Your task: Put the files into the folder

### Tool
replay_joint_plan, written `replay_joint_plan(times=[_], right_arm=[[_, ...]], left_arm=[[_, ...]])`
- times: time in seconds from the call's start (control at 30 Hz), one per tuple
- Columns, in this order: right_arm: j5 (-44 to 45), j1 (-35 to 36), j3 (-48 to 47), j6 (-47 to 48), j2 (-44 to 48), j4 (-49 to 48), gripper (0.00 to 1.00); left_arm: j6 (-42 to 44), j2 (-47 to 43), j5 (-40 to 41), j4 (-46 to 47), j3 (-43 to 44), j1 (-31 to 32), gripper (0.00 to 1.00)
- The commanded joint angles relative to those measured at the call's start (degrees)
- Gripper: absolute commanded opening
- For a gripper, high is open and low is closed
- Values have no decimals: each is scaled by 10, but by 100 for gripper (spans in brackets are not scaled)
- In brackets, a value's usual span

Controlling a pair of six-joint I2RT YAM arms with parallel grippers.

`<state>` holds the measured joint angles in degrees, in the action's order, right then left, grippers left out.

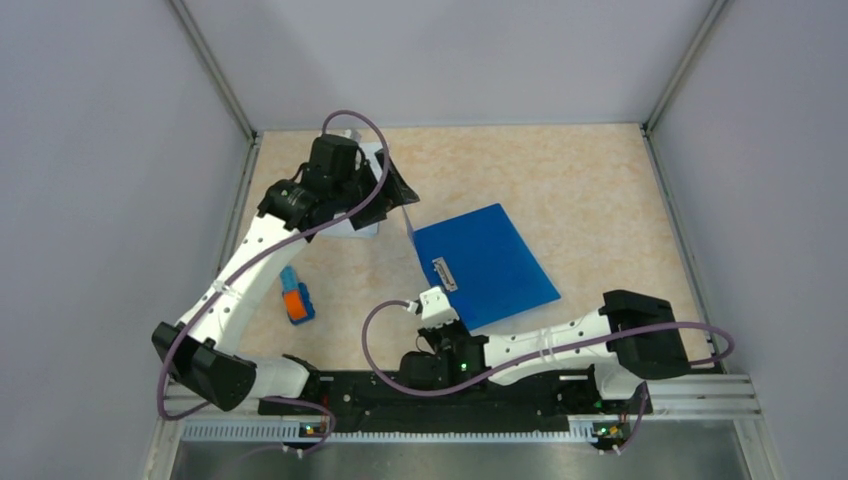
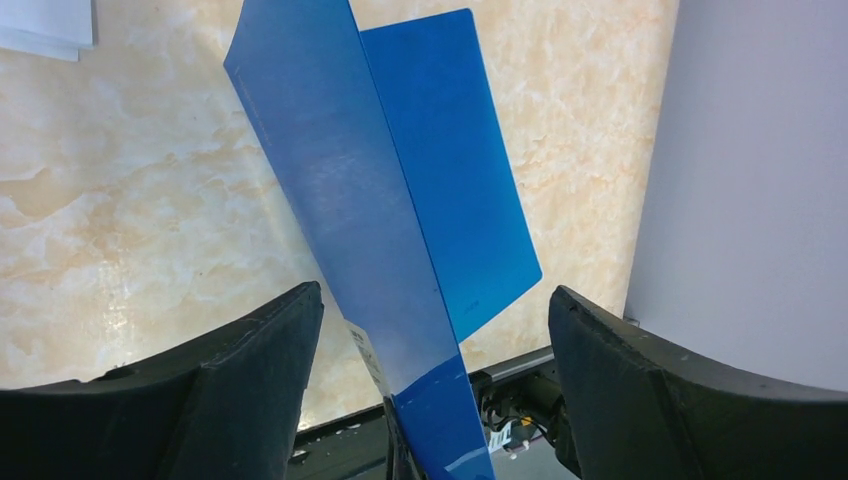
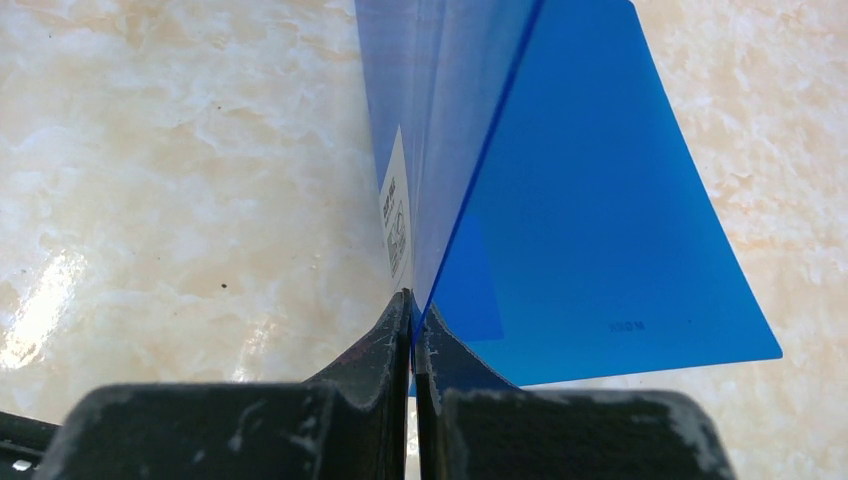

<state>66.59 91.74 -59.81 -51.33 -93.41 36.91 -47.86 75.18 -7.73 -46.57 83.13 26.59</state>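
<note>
At the near corner of the folder (image 1: 495,265), we find the right gripper (image 3: 411,300) clamped on its upright cover (image 3: 425,120); the left gripper (image 2: 435,295) gapes empty. Long axis runs near-right to far-left.

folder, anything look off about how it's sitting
The folder is propped open: its front cover stands upright, pinched by the right gripper, while the back cover lies flat. The files sit apart on the table, none visible inside.

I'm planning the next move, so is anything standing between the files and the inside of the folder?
Yes. The folder's raised cover, pinched upright by the right gripper, stands between the files and the flat back leaf; they probably must pass over it.
</note>
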Motion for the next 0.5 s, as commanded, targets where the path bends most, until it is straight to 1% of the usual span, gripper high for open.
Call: replay_joint_plan(times=[0.0,0.1,0.13,0.17,0.2,0.23,0.3,0.33,0.37,0.4,0.43,0.47], right_arm=[[13,5,-31,22,-8,17,0],[13,7,-34,20,-12,28,0],[12,7,-34,18,-12,32,0],[11,8,-36,17,-12,36,0],[11,8,-38,16,-12,41,0],[9,8,-41,14,-11,47,2],[-3,11,-47,22,-5,53,23],[-9,16,-52,26,-2,59,39],[-21,21,-58,33,3,61,53],[-40,25,-63,43,9,61,64],[-56,30,-68,53,15,61,73],[-74,36,-72,63,23,59,78]], left_arm=[[6,19,3,37,-13,-3,86],[15,32,5,43,-23,-3,74],[17,36,4,43,-25,-2,69],[20,40,6,43,-27,-2,59],[23,43,8,44,-30,-3,53],[27,45,10,46,-33,-2,46],[35,47,12,48,-38,-3,29],[38,49,13,48,-40,-3,23],[41,50,13,49,-43,-3,15],[46,50,13,49,-46,-3,10],[51,50,11,49,-49,-3,8],[57,49,10,51,-53,-3,6]])
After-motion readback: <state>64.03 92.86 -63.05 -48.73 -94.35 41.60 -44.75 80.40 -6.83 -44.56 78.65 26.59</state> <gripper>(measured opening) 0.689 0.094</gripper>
